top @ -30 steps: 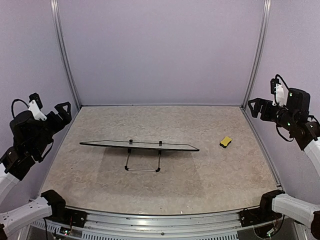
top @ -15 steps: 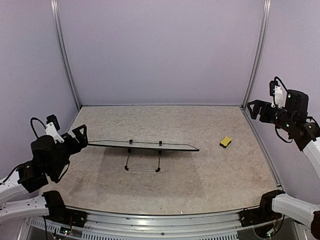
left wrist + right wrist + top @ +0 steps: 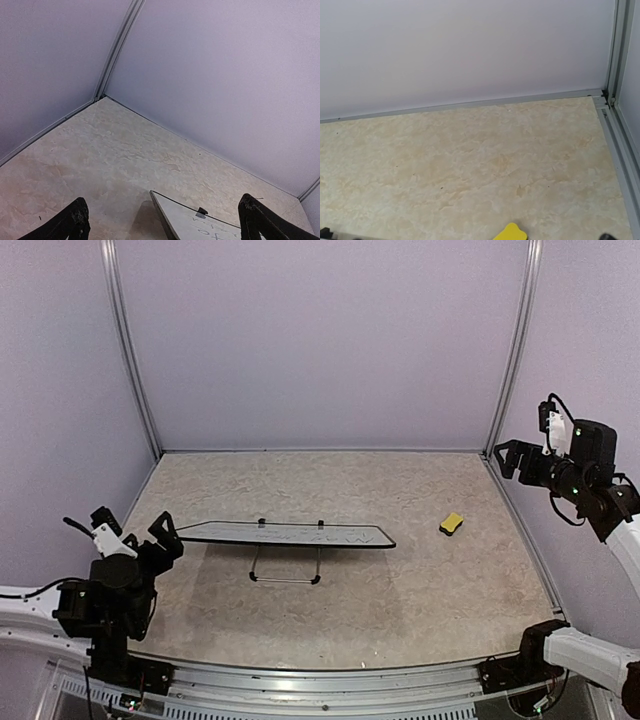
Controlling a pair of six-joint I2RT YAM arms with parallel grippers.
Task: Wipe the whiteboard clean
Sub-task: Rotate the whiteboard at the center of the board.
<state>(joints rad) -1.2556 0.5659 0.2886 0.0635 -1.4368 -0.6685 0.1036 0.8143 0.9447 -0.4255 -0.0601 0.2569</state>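
Note:
The whiteboard (image 3: pixel 290 534) lies nearly flat on its silver metal stand (image 3: pixel 287 565) at mid-table, its face up with dark handwritten marks. My left gripper (image 3: pixel 162 530) is low at the board's left end and open. In the left wrist view the board's corner (image 3: pixel 200 227) sits between the two spread fingertips (image 3: pixel 77 222) of the left gripper (image 3: pixel 165 220), and I cannot tell whether they touch it. My right gripper (image 3: pixel 510 456) hangs open high at the right wall, far from the board, with nothing in it. Only the tips of the right gripper (image 3: pixel 465 236) show at the bottom edge of its wrist view.
A small yellow sponge (image 3: pixel 451 524) lies on the table right of the board and shows in the right wrist view as the yellow sponge (image 3: pixel 511 233) at the bottom edge. Purple walls with metal corner posts (image 3: pixel 132 360) enclose the table on three sides.
My left arm has dropped and swung in to the whiteboard's left end. The board has tipped a little, so its marked face shows more. The right arm has barely moved.

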